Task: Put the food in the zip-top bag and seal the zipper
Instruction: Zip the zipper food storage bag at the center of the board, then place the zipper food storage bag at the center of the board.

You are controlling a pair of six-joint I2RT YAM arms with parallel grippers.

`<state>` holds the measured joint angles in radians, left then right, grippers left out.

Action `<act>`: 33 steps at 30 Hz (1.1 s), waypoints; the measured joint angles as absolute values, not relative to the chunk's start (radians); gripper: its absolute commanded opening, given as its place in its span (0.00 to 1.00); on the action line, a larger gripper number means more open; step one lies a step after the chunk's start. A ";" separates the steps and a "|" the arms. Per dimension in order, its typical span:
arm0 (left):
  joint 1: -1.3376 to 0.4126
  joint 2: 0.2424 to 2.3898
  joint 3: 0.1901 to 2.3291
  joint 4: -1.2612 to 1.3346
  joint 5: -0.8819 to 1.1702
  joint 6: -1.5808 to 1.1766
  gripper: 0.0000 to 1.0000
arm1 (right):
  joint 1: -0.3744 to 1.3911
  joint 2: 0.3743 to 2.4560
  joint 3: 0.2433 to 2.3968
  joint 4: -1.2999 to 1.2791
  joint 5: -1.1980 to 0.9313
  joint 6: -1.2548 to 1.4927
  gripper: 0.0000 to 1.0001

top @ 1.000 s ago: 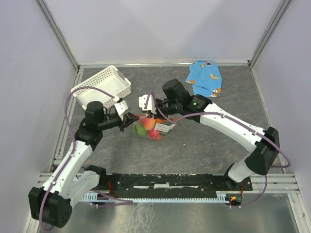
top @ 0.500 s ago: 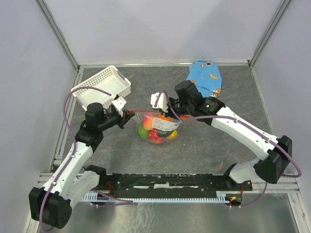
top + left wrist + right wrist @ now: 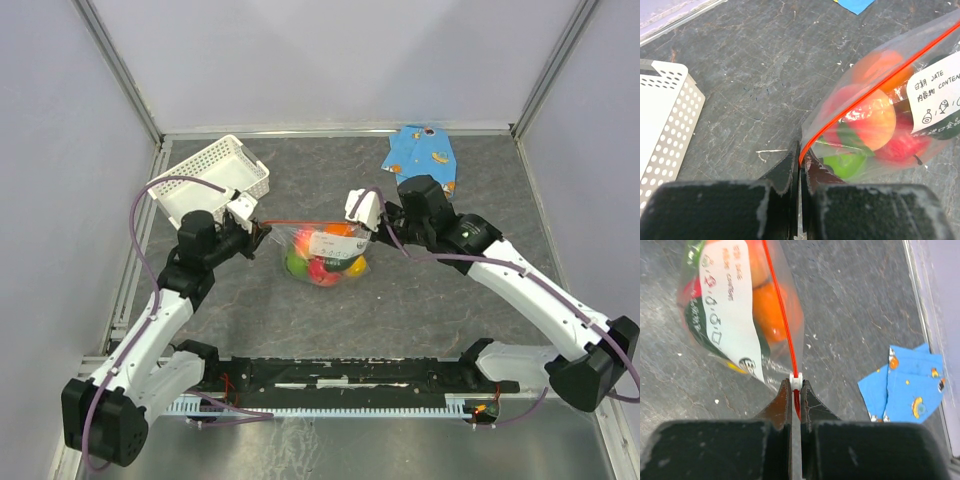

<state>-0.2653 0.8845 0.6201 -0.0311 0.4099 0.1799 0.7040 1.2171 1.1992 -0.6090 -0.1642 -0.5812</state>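
The clear zip-top bag [image 3: 325,255] hangs between my two grippers above the table, with several toy fruits inside: orange, red, yellow, green. Its red-orange zipper [image 3: 300,227] runs taut along the top. My left gripper [image 3: 262,233] is shut on the zipper's left end [image 3: 802,157]. My right gripper [image 3: 368,228] is shut on the zipper's right end, right behind the small white slider [image 3: 796,381]. In the right wrist view the bag [image 3: 740,315] shows a white label. In the left wrist view the bag [image 3: 880,115] shows the fruits.
A white lattice basket [image 3: 210,180] stands at the back left, close behind my left gripper. A blue patterned cloth [image 3: 425,160] lies at the back right, also in the right wrist view [image 3: 905,385]. Walls enclose the dark table on three sides.
My right gripper has slid rightward along the zipper, from near the bag's left part to its right end. The bag has been stretched out and moved slightly right. My left gripper stayed holding.
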 measured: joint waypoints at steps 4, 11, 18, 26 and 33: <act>-0.265 0.907 0.633 -0.029 0.395 0.180 0.03 | 0.675 1.180 1.168 -0.609 -0.114 -0.571 0.02; -0.267 0.952 0.682 -0.027 0.421 0.180 0.03 | 0.657 1.165 1.157 -0.607 -0.083 -0.526 0.02; -0.266 0.929 0.673 -0.027 0.459 0.162 0.03 | 0.649 1.135 1.103 -0.603 -0.128 -0.463 0.02; -0.263 0.741 0.577 -0.056 0.476 0.079 0.25 | 0.647 1.033 0.988 -0.599 -0.204 -0.400 0.21; -0.261 0.545 0.540 -0.090 0.436 -0.013 0.56 | 0.645 0.936 0.947 -0.596 -0.224 -0.322 0.56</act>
